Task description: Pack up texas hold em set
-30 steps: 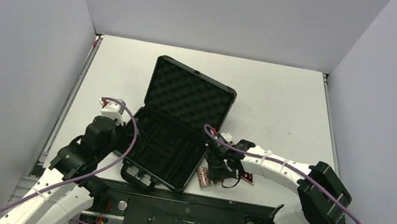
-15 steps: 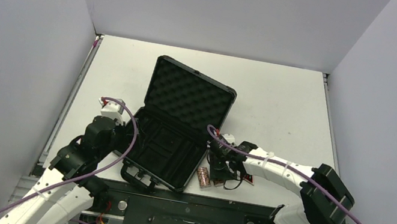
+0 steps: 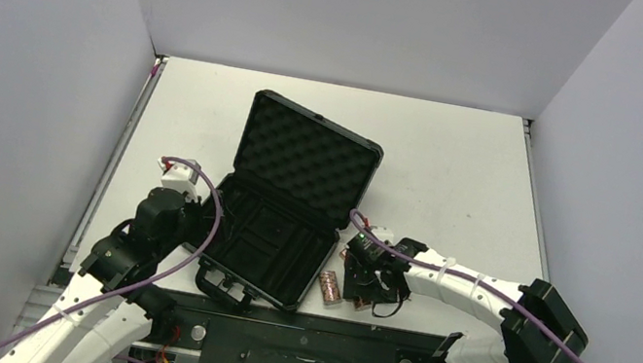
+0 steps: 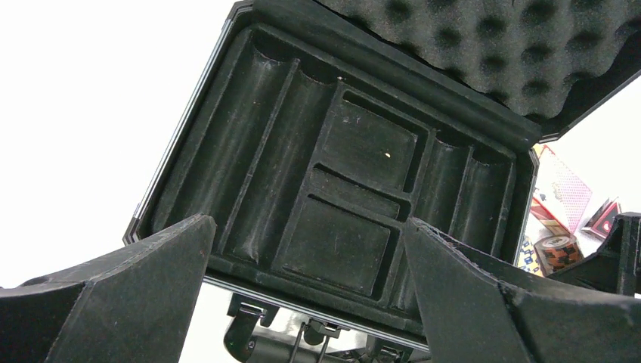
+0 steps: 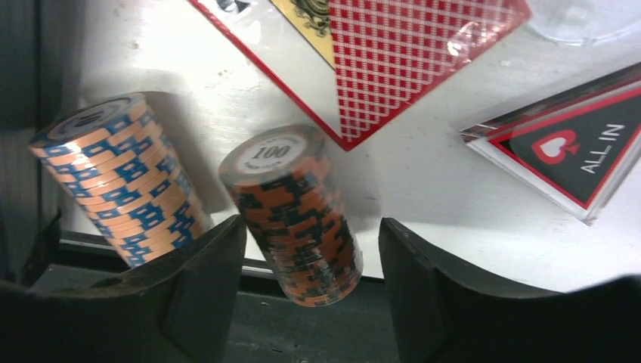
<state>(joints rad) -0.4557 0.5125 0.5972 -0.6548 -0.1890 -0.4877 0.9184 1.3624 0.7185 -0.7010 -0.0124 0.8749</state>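
The black case (image 3: 273, 242) lies open with its foam lid (image 3: 307, 155) upright and its tray (image 4: 363, 144) empty. My left gripper (image 4: 308, 223) hovers open at the case's near left corner (image 3: 194, 210). To the right of the case, near the table's front edge, are the pink card box (image 5: 393, 60), the red-black "ALL IN" triangle (image 5: 574, 151) and an orange-blue chip roll (image 5: 121, 174). An orange-black chip roll (image 5: 291, 204) leans between the fingers of my right gripper (image 5: 311, 227). It is blurred, with a clear gap to the right finger. Its lower end is just short of the table edge.
The dark front rail (image 3: 301, 336) runs just below the chip rolls. The case's handle and latches (image 4: 249, 333) face the near edge. A clear plastic piece (image 5: 582, 19) lies beyond the card box. White table (image 3: 458, 165) stretches behind and right of the case.
My right gripper has slid right and toward the front edge, and its jaws have widened around the orange-black roll. The left arm and the case have not moved.
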